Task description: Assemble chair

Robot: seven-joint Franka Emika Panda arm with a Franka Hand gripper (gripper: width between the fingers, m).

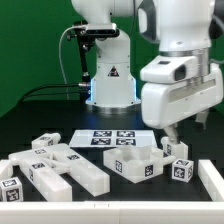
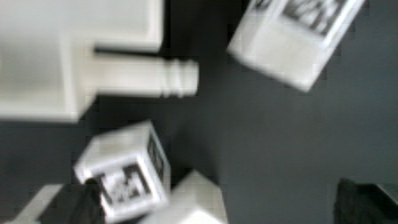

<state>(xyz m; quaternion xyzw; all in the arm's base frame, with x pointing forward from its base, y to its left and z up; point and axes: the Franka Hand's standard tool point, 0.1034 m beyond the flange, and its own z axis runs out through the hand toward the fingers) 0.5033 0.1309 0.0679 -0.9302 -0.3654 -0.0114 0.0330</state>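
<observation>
Arm: the white Panda arm (image 1: 182, 82) hangs over the part of the table (image 1: 25, 135) on the exterior view's right.
Fingers: the fingers (image 1: 173, 131) point down and are spread wide, but not fully. Nothing is between them, and they hang clear of every part.
Chair: the chair lies as loose white tagged parts scattered over the black table.
Small block (image 1: 170, 148): this is the nearest part to the fingers, lying just below them and not touching them.
Tagged cube (image 1: 181, 169): it sits below the fingers, on the camera side of the small block.
Frame piece (image 1: 138, 165): an open-fronted part that lies near the fingers, toward the exterior view's left.
Bars and slabs (image 1: 50, 165): a loose cluster that lies well apart from the fingers, far to the exterior view's left.
Edge slab (image 1: 210, 180): it lies below the fingers toward the exterior view's right and is cut off by the frame.
Marker board (image 1: 110, 137): it lies flat on the table to the exterior view's left of the fingers, behind the frame piece.
Wrist view: this view is blurred. A pegged block (image 2: 151, 76), a tagged slab (image 2: 294, 38) and what is probably a cube (image 2: 121, 170) lie apart from one another beneath the fingers.
</observation>
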